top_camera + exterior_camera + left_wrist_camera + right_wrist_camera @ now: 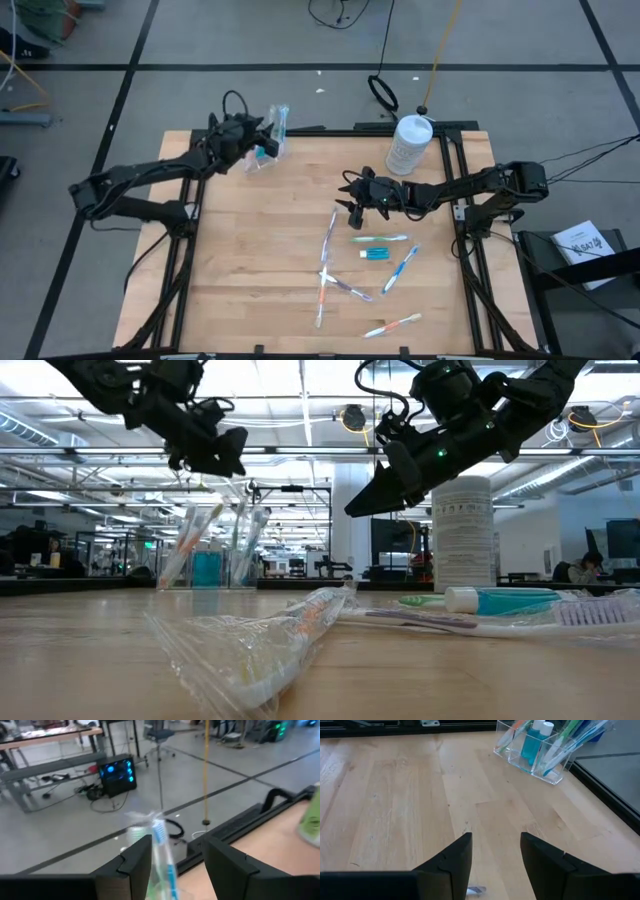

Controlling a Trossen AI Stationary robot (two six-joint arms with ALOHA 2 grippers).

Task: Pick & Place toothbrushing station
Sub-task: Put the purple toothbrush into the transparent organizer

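The right claw [352,208] hangs above the counter [250,260], its fingers parted and empty; the loose toothbrushes lie just beneath and beyond its tips, the nearest, a pale wrapped toothbrush [331,232], almost directly below. A teal toothpaste tube [375,255] rests a little farther out from the claw, among more brushes. The left claw [262,138] hovers at the clear cup [263,155], fingers apart, with a blue-and-white toothbrush [162,855] standing between them; whether they press it cannot be told. These brushes are probably light, stiff and slim; the crinkly wrappers look slippery, so a hold across mid-handle seems safest. The thin-walled cup could tip easily if nudged.
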